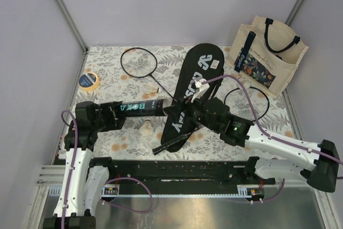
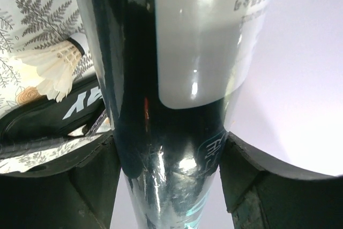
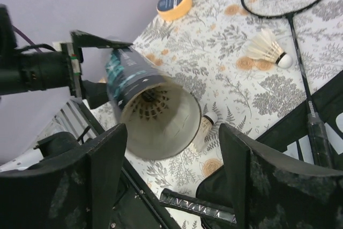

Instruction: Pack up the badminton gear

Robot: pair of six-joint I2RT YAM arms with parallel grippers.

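My left gripper (image 1: 117, 110) is shut on the black tube with teal lettering (image 1: 140, 108) and holds it level, open end to the right. In the left wrist view the tube (image 2: 161, 79) fills the space between the jaws of the left gripper (image 2: 169, 159). My right gripper (image 1: 179, 112) is open and empty over the black CROSSWAY bag (image 1: 195, 76), facing the tube's mouth (image 3: 158, 119), where a shuttlecock sits deep inside. One shuttlecock (image 1: 147, 127) lies below the tube, another (image 1: 154, 89) above it. One racket (image 1: 138, 61) lies at the far left, the other racket's head (image 1: 246, 103) right of the bag.
A cream tote bag (image 1: 268, 54) stands at the far right corner. A yellow-rimmed tape roll (image 1: 88, 80) lies by the left wall. A racket handle (image 3: 198, 207) sticks out at the bag's near end by the front rail.
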